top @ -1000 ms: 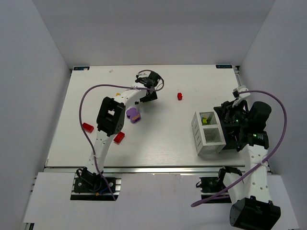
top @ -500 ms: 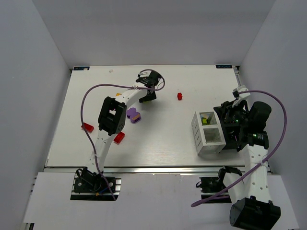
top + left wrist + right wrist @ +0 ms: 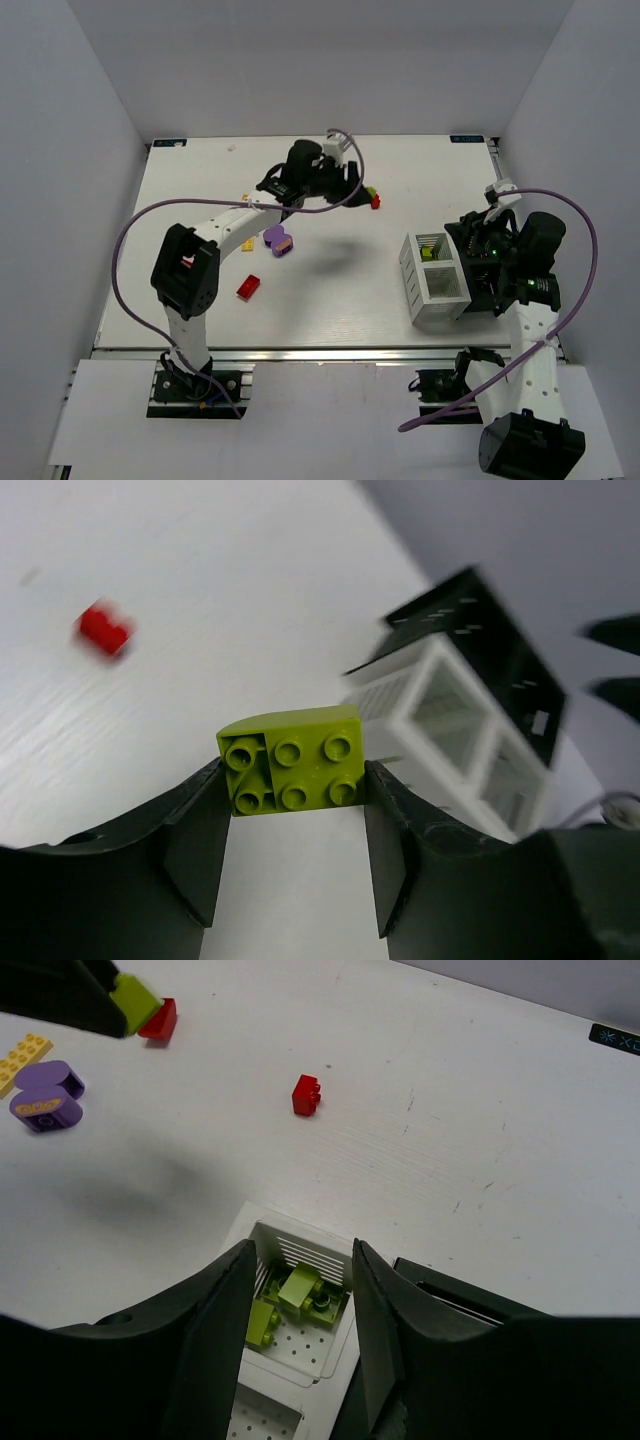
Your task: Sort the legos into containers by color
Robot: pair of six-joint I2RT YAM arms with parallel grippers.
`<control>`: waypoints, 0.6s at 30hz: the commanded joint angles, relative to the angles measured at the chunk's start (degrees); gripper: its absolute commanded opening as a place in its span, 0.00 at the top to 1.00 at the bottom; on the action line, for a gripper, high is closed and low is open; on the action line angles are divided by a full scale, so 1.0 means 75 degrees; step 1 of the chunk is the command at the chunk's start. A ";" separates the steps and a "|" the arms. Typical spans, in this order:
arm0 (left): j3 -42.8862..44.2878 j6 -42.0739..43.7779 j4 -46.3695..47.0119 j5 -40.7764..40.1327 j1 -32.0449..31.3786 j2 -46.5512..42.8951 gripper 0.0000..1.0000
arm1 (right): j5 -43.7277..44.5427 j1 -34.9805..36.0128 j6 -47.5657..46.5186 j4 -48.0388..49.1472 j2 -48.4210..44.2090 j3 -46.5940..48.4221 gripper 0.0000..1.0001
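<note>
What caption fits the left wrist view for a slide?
Left gripper holding a lime green brick, containers ahead, red brick on the table.

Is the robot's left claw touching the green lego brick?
Touching. The left wrist view shows the lime green brick pinched between both fingers of the left gripper, no gap either side.

Noted white table spread beneath left gripper; grey walls beyond it; dark corner tag off leftward; metal rail well behind.
</note>
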 commanded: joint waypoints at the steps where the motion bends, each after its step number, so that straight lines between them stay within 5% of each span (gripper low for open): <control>1: 0.0573 0.0673 0.1336 0.2851 -0.0210 0.0490 1.00 | -0.0124 -0.0034 -0.0032 0.0115 -0.0031 -0.0075 0.51; 5: 0.0598 0.0451 0.2376 0.3087 -0.0667 0.0620 1.00 | 0.0109 -0.0045 0.0049 0.0162 -0.0089 -0.0087 0.62; 14: 0.2203 0.0439 0.2192 0.3110 -0.1499 0.1755 0.97 | 0.0988 -0.0045 0.0354 0.0349 -0.0183 -0.0133 0.98; 18: 0.2894 0.0474 0.1841 0.2982 -0.1815 0.2236 0.96 | 0.1316 -0.0034 0.0460 0.0419 -0.0207 -0.0145 1.00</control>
